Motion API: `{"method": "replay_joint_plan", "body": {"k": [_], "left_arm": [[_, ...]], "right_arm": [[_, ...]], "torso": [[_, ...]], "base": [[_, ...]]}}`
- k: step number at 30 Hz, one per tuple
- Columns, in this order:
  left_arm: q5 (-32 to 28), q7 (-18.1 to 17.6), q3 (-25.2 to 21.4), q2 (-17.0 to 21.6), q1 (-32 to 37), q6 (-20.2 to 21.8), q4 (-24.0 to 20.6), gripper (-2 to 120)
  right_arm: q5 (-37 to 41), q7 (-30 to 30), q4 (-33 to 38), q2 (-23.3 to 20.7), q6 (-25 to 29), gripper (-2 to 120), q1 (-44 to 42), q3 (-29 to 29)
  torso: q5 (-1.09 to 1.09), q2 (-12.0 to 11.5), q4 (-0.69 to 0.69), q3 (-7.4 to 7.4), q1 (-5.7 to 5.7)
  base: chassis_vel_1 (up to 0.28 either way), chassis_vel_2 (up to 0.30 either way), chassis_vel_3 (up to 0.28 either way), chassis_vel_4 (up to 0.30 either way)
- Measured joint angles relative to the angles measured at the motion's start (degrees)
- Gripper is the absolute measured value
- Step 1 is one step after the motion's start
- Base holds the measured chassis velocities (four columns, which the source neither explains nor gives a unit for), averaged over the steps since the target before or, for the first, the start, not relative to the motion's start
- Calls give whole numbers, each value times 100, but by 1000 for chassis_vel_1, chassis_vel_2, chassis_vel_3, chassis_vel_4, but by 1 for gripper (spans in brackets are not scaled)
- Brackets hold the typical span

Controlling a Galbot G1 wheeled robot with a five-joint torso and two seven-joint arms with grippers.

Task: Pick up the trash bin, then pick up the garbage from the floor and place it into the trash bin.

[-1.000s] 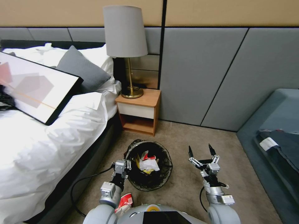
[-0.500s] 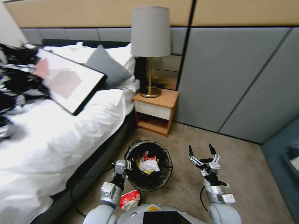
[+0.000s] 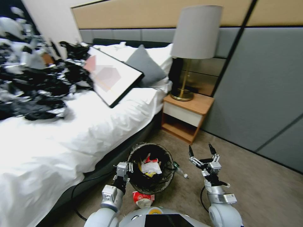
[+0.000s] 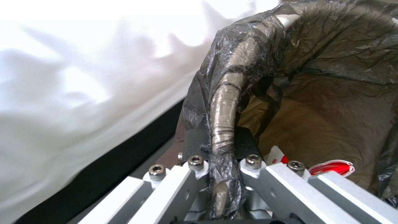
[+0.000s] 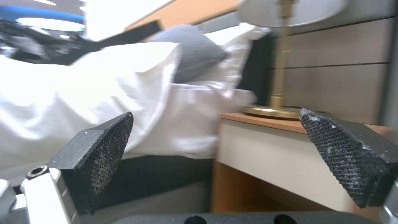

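Setting: I am in a bedroom, hotel-style. A bed [image 3: 79, 132] with white linen and a grey pillow [image 3: 146, 64] stands against a padded grey and tan panelled wall [image 3: 262, 82]. Beside it is a wooden nightstand [image 3: 186, 118] bearing a brass lamp [image 3: 192, 47]; the floor is beige carpet [image 3: 252, 186].

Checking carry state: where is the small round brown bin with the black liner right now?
In the head view the small round brown bin with the black liner sits beside the bed, its rim gripped by the left gripper.
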Motion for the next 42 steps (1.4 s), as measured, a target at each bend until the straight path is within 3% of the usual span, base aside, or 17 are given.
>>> {"method": "replay_joint_plan", "body": {"k": [27, 34, 42], "left_arm": [[62, 55, 52, 6, 44, -82, 47, 1], [70, 59, 76, 40, 50, -82, 46, 1], [126, 64, 116, 45, 62, -85, 41, 1]], "right_arm": [[-7, 65, -203, -81, -90, 100, 240, 160], [161, -290, -787, -453, -621, 100, 714, 524], [409, -367, -1579, -1185, -1546, 100, 1026, 193]], "torso": [[0, 0, -1, 0, 0], [0, 0, -2, 0, 0], [1, 0, 0, 0, 0]], "base": [[40, 37, 40, 43], [0, 0, 0, 0], [0, 0, 0, 0]]}}
